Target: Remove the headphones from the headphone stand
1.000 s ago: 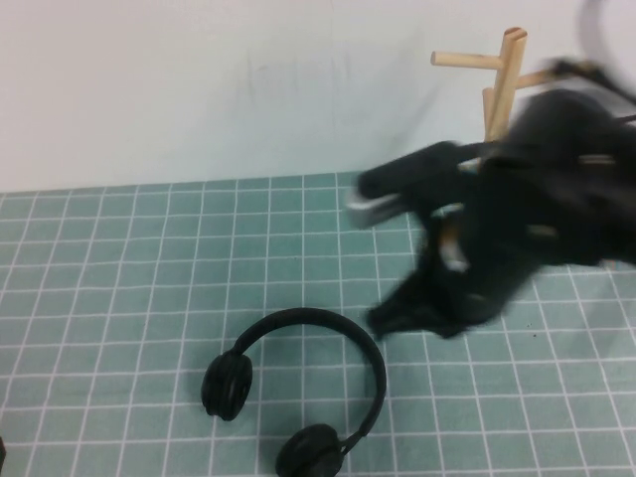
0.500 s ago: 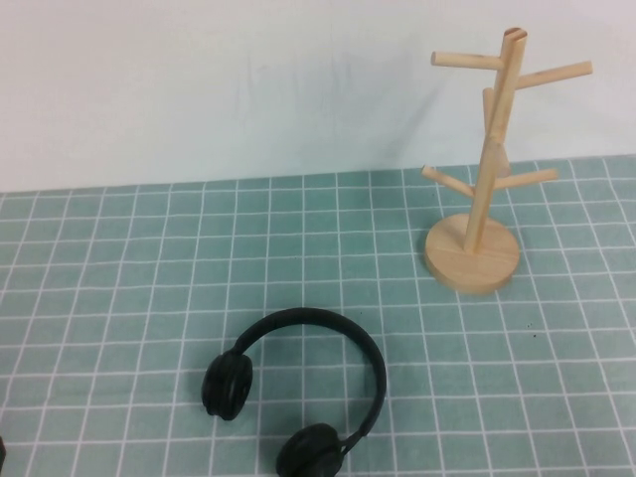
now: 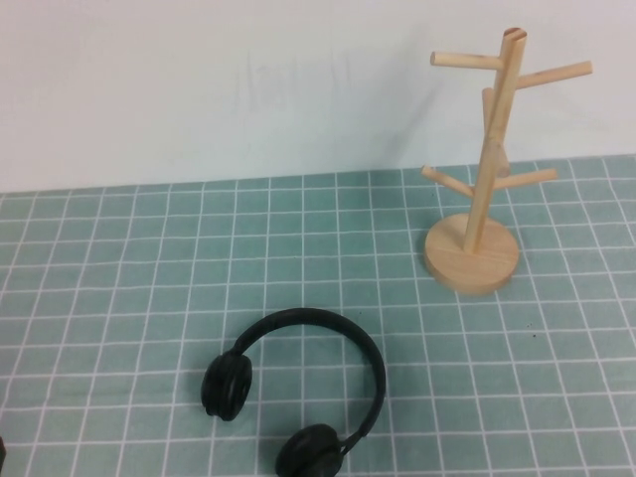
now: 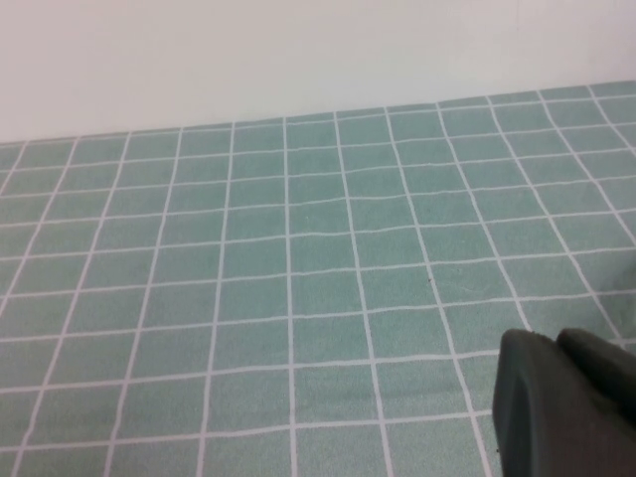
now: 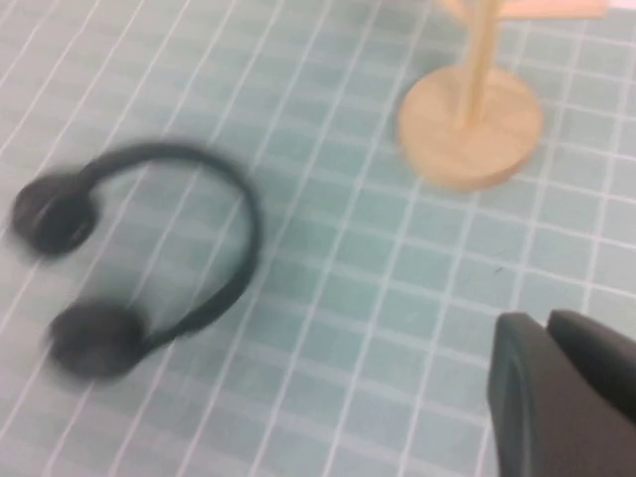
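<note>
Matte black headphones point(image 3: 298, 397) flat beside bare wooden headphone stand point(image 3: 477, 199); left gripper point(image 4: 566, 407), right gripper point(image 5: 561, 397) apparently closed, empty.

My high camera sits raised on my own side, angled down across the worktop point(image 3: 119, 298) toward the far white wall point(image 3: 199, 89); neither of my arms enters it. My left wrist camera rides low and close behind the left gripper point(image 4: 566, 402), looking along bare worktop grid to that same wall. My right wrist camera hangs higher above the right gripper point(image 5: 561, 393), tilted down. It shares with the high view the headphones point(image 5: 139, 268) lying flat and the round base of the headphone stand point(image 5: 469, 124), both ahead of that gripper.
</note>
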### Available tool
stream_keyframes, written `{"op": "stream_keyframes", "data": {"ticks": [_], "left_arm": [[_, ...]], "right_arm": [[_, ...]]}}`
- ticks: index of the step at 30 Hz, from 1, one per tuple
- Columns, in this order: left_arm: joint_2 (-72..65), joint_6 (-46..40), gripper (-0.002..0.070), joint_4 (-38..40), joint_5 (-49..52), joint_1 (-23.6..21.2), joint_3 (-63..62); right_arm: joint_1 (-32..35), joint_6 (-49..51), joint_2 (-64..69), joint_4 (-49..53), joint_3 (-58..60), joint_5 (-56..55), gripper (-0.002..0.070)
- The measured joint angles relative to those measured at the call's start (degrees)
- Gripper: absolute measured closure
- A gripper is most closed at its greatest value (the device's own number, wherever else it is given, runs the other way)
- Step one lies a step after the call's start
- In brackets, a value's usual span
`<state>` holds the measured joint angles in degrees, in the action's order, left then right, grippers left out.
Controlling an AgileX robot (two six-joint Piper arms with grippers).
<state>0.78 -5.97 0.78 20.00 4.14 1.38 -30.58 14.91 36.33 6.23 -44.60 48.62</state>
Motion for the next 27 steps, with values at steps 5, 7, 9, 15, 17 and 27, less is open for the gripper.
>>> {"op": "stream_keyframes", "data": {"ticks": [5,7,9,15,17,27], "left_arm": [[0.0,0.0,0.0675,0.0,0.0,0.0,0.0],[0.0,0.0,0.0675,0.0,0.0,0.0,0.0],[0.0,0.0,0.0675,0.0,0.0,0.0,0.0],[0.0,0.0,0.0675,0.0,0.0,0.0,0.0],[0.0,0.0,0.0675,0.0,0.0,0.0,0.0],[0.0,0.0,0.0675,0.0,0.0,0.0,0.0]], "right_arm": [[15.1,-2.3,-7.71,-2.86,16.13,-12.08,0.0682],[20.81,-2.42,-11.23,-3.63,21.42,-14.21,0.0682],[25.52,-2.42,-15.5,-4.45,26.5,-17.46,0.0682],[31.65,-3.86,-27.56,-4.66,37.88,-33.2,0.0682],[31.88,-4.29,-30.7,-3.77,41.02,-37.68,0.0682],[31.88,-4.57,-36.72,-2.29,46.0,-34.63,0.0682]]}}
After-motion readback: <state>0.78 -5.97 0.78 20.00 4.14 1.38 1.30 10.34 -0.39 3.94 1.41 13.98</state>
